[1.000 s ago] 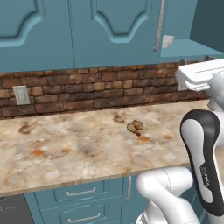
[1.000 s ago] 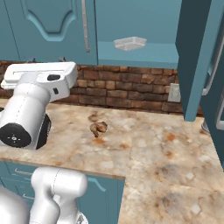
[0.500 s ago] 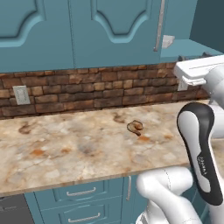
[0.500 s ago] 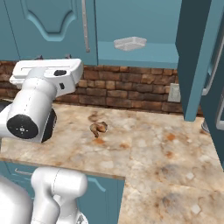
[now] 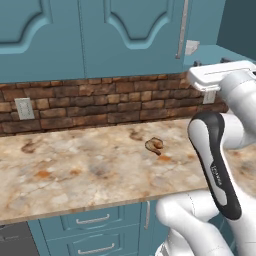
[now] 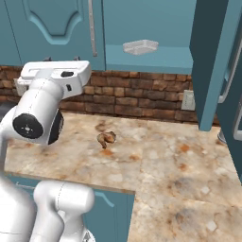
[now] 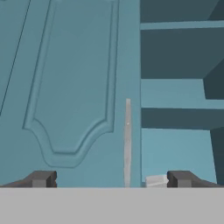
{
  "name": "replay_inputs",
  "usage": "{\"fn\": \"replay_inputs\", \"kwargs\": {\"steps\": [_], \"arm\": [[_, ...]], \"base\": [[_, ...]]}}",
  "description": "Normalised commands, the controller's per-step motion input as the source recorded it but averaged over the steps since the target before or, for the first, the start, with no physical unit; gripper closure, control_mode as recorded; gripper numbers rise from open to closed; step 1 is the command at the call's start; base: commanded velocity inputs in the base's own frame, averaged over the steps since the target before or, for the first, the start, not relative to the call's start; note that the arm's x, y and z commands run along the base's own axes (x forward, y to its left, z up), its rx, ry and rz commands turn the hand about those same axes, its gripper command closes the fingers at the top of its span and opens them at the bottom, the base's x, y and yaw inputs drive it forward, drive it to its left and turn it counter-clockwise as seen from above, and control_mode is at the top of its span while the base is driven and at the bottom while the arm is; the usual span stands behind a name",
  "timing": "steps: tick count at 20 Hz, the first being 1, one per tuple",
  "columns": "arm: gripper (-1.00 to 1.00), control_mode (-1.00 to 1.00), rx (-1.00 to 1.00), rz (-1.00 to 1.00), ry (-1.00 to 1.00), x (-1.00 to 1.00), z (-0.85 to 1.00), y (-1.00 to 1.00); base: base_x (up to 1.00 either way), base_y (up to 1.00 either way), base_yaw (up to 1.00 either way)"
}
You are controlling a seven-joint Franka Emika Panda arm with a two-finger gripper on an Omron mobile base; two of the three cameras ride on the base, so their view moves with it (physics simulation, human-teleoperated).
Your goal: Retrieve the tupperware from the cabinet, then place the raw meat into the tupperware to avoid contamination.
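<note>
The tupperware [image 6: 140,46] is a shallow whitish container on the lowest shelf of the open cabinet [image 6: 156,59]. It also shows as a pale patch, the tupperware [image 5: 191,47], past the closed door's silver handle [image 5: 182,27]. The raw meat [image 6: 107,138] lies curled on the marble counter; the left base view shows the same raw meat [image 5: 154,145] in front of the brick wall. My gripper [image 7: 111,179] is open with nothing between its fingers. It faces the closed door, with the tupperware [image 7: 155,180] low beside the right fingertip [image 7: 181,178]. The gripper [image 6: 61,59] hovers left of the open shelf.
The swung-out cabinet door [image 6: 210,61] stands on the right, over the counter. A brick backsplash with a wall outlet [image 5: 24,107] runs behind the counter [image 5: 75,170]. Teal drawers [image 5: 92,220] sit below its front edge. Upper shelves [image 7: 181,61] look bare.
The hand has risen a little and shifted toward the cabinet opening, and the elbow has swung with it. The gripper stayed open. Meat and tupperware have not moved.
</note>
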Motion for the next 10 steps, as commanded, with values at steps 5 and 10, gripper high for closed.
{"fn": "replay_inputs", "kwargs": {"steps": [5, 10], "arm": [[-1.0, -1.0, 0.0, -0.01, 0.0, 0.3, -0.02, 0.03], [-1.0, -1.0, 0.0, -0.02, 0.0, 0.2, 0.0, 0.0]], "base": [[0.0, 0.0, 0.0], [0.0, 0.0, 0.0]]}}
